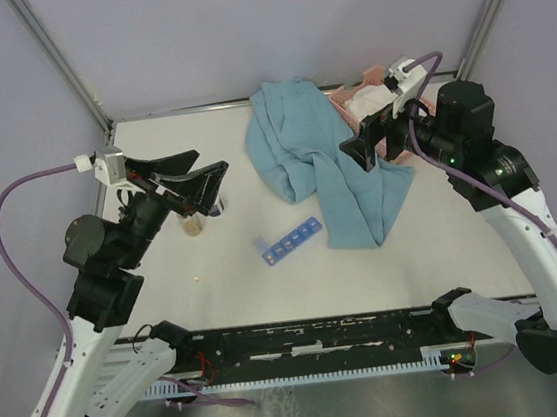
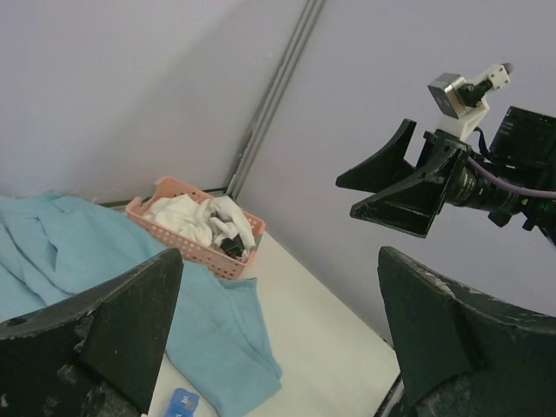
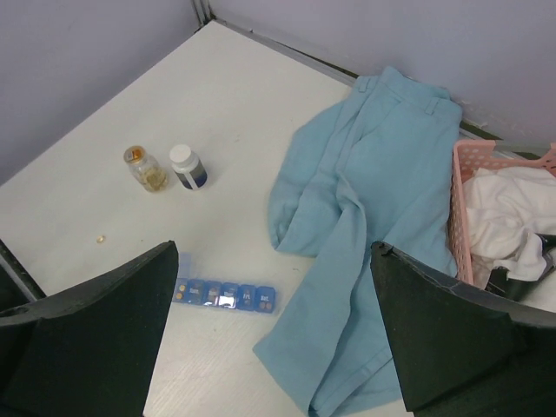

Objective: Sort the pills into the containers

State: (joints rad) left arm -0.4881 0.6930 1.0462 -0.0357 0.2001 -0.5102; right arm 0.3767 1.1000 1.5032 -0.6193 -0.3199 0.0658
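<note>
Blue pill organiser strip [image 3: 224, 294] flat on table, low between both claws, one loose pill [image 3: 101, 238] toward left claw's side, left claw [image 1: 211, 166] released, empty, raised near two small bottles [image 3: 165, 168], right claw [image 1: 372, 142] released, empty, over light blue garment [image 1: 324, 163].

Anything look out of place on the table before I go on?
One pill lies loose on the bare table, apart from the blue organiser strip and from the clear vial and white-capped bottle. The crumpled blue garment also sprawls over the table, its edge close beside the organiser's end.
</note>
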